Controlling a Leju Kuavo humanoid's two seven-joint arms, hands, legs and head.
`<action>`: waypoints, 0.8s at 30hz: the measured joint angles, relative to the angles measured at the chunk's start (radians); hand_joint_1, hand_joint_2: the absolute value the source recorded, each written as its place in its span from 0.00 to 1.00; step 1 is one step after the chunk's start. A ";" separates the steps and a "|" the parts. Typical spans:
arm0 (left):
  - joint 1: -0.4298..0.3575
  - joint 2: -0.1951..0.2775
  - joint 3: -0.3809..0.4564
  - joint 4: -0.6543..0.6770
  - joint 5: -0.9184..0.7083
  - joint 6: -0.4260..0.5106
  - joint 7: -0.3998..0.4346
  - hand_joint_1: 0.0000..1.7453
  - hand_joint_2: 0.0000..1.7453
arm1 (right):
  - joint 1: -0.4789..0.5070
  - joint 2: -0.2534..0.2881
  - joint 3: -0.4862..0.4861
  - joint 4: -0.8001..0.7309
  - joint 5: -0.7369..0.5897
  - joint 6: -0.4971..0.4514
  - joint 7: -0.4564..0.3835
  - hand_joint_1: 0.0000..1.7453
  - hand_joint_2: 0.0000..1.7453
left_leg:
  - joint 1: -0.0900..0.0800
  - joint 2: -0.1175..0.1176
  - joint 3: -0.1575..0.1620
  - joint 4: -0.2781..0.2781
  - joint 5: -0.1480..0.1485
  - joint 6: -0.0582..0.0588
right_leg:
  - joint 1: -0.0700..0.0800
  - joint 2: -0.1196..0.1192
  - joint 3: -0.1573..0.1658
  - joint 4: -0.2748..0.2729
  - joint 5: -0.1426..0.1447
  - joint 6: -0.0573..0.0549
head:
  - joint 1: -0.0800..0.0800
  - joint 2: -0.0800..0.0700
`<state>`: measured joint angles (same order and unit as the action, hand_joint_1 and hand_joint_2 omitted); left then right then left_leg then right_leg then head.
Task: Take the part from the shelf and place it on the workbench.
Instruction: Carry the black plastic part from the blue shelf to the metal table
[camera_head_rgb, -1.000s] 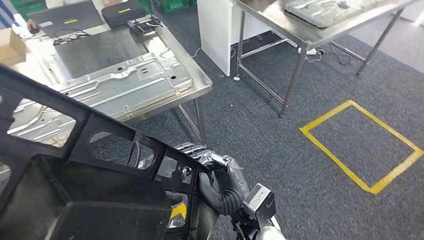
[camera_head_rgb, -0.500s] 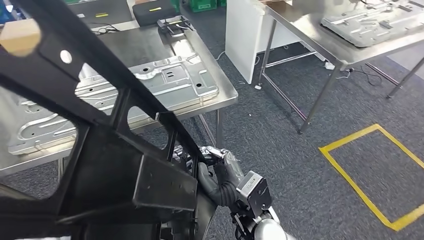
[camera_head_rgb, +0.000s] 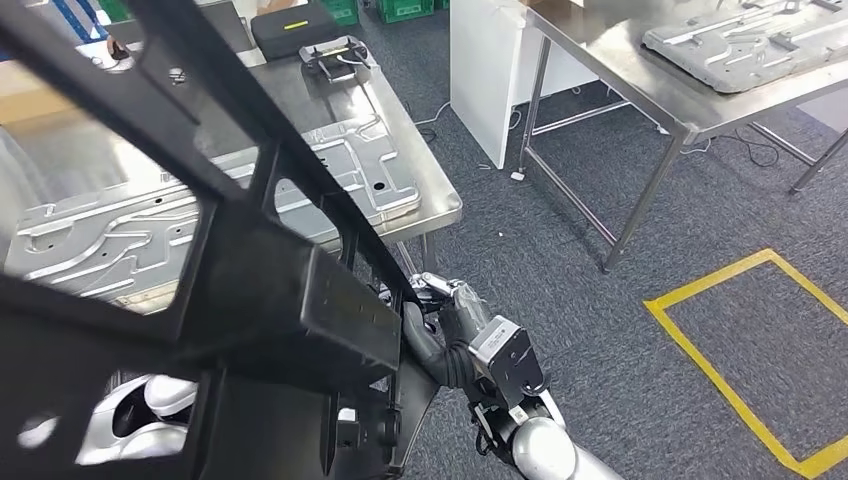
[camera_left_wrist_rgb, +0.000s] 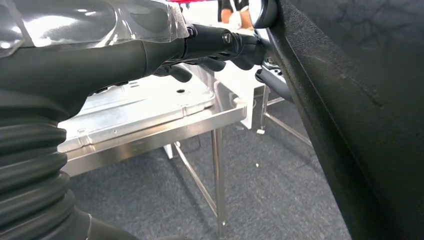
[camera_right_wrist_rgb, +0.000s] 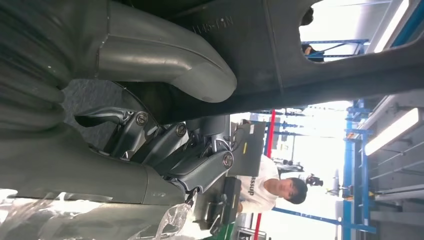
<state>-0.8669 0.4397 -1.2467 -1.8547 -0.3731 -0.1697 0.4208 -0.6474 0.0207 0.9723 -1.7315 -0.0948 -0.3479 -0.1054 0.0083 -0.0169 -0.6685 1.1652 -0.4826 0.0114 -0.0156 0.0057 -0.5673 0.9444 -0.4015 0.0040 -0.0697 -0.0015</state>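
Just short of the workbench (camera_head_rgb: 440, 205), on its near side, the robot is carrying the black frame part (camera_head_rgb: 270, 300) off the ground, between itself and the table's near edge. The part is lying with its long bar slanting up and away across the workbench, reaching over the silver stamped panel (camera_head_rgb: 340, 165) already resting there, while its bulky lower end is hanging below the workbench's edge, close to the robot's body.

The right hand (camera_head_rgb: 445, 320) is gripping the part's edge on the side nearer the workbench's corner leg, thumb and fingers (camera_right_wrist_rgb: 150, 142) curling around the rim. The left hand (camera_left_wrist_rgb: 220, 45) is pressing against the part on the opposite side, fingers stretched out along its surface; whether they are hooking around an edge cannot be told.

Judging from this, the coming move depends on lifting the low end above the workbench's edge and carrying the part forward, over the tabletop. The right hand is nearer that edge.
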 joint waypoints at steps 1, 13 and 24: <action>0.001 0.000 -0.001 0.002 0.015 0.002 0.006 0.00 1.00 | -0.001 0.000 0.000 0.006 0.000 0.000 0.002 1.00 1.00 | -0.001 0.002 -0.014 -0.026 0.033 0.005 | 0.002 0.000 0.016 0.000 -0.013 0.001 | 0.000 0.000; -0.013 -0.016 -0.001 0.047 0.186 0.056 0.069 0.00 1.00 | -0.078 -0.027 -0.024 0.038 -0.016 0.000 0.102 1.00 1.00 | -0.016 0.000 0.049 -0.241 0.167 0.027 | 0.012 -0.006 0.065 -0.014 -0.053 0.010 | -0.001 0.000; 0.001 -0.028 -0.003 0.072 0.272 0.087 0.104 0.00 1.00 | -0.105 -0.022 -0.026 0.080 -0.036 -0.004 0.096 1.00 1.00 | -0.020 0.001 0.047 -0.241 0.166 0.036 | 0.008 -0.007 0.067 -0.027 -0.054 0.027 | -0.001 0.000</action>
<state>-0.8656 0.4112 -1.2501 -1.7826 -0.1007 -0.0822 0.5252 -0.7529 -0.0009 0.9464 -1.6510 -0.1307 -0.3520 -0.0093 -0.0120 -0.0162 -0.6219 0.9242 -0.3171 0.0473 -0.0073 -0.0011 -0.5004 0.9175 -0.4555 0.0309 -0.0706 -0.0014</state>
